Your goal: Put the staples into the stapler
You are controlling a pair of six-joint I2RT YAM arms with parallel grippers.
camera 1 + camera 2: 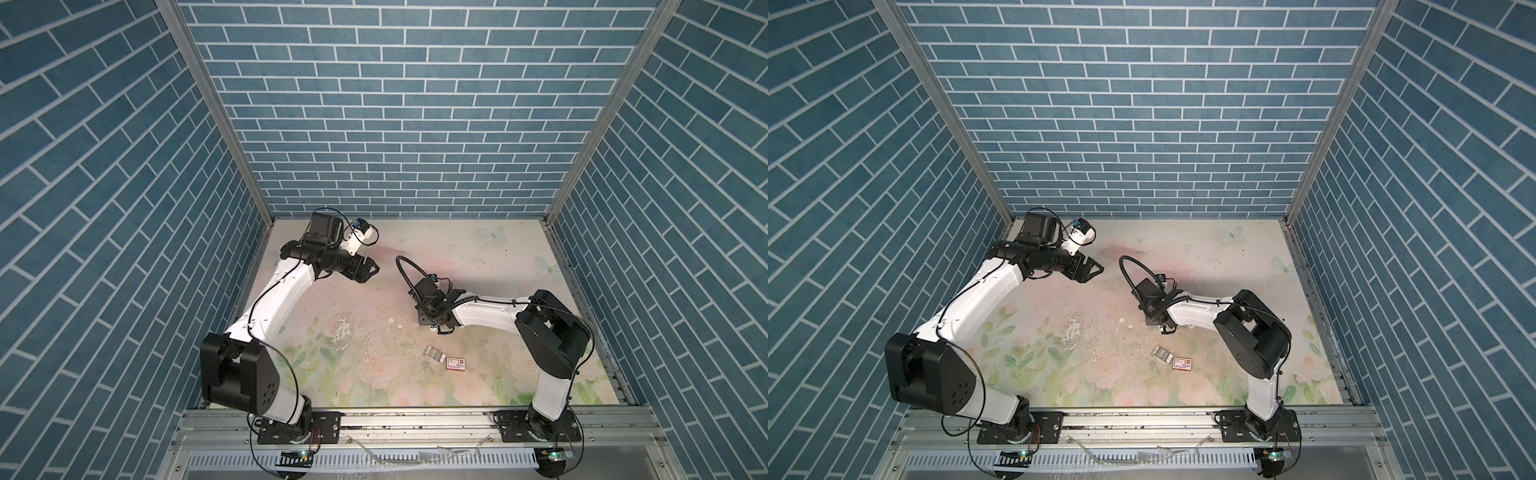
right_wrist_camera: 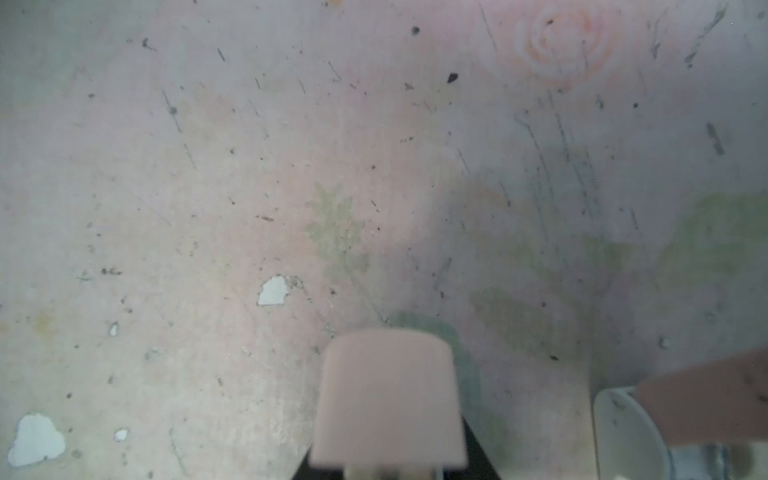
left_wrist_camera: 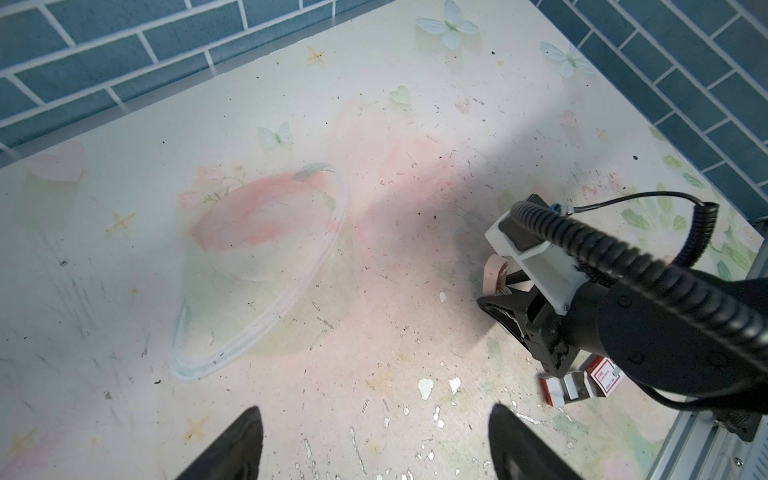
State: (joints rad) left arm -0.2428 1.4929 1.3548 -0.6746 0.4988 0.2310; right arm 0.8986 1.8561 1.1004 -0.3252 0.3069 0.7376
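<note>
My left pincer (image 1: 368, 270) hangs wide open and empty above the surface (image 1: 374, 374), while I cannot tell whether my right pincer (image 2: 519, 374) grips anything.

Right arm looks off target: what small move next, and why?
Probably shift the right gripper toward the staples beside the red-and-white box. Its pads stand apart over the table, with a pink object between them, and the strips lie nearer the robot's base.
</note>
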